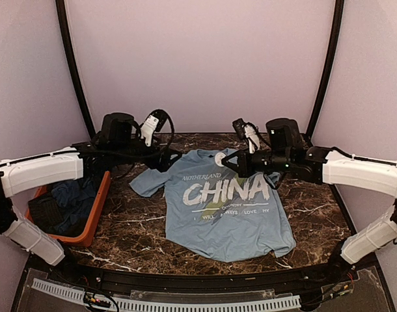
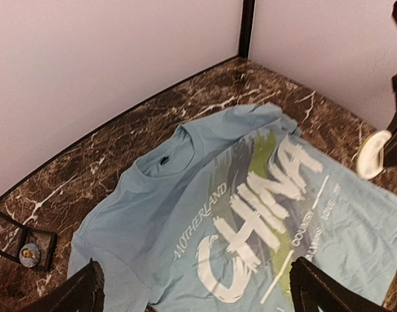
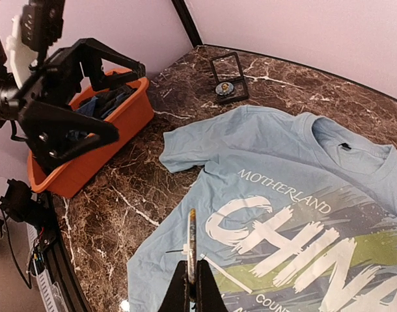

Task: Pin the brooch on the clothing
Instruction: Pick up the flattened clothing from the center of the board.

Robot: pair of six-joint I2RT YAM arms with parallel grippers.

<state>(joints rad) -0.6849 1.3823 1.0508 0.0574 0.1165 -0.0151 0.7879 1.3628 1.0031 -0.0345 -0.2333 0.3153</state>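
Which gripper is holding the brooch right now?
The right gripper, shut on the brooch, which shows edge-on in its grip above the T-shirt. The left gripper stands wide open and empty.

Dark brown marbled surface (image 1: 133,227). Spread flat across its middle, a light blue CHINA T-shirt (image 1: 231,214). At the left edge, an orange bin (image 1: 101,201). Beyond the shirt's sleeve, a small black-framed case (image 3: 228,77).

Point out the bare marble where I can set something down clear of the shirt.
Widest free patch: the marble between the orange bin and the T-shirt. Another lies right of the shirt. The back is crowded: left arm and right arm hang over the shirt's top, and a small black-framed case sits beyond the sleeve.
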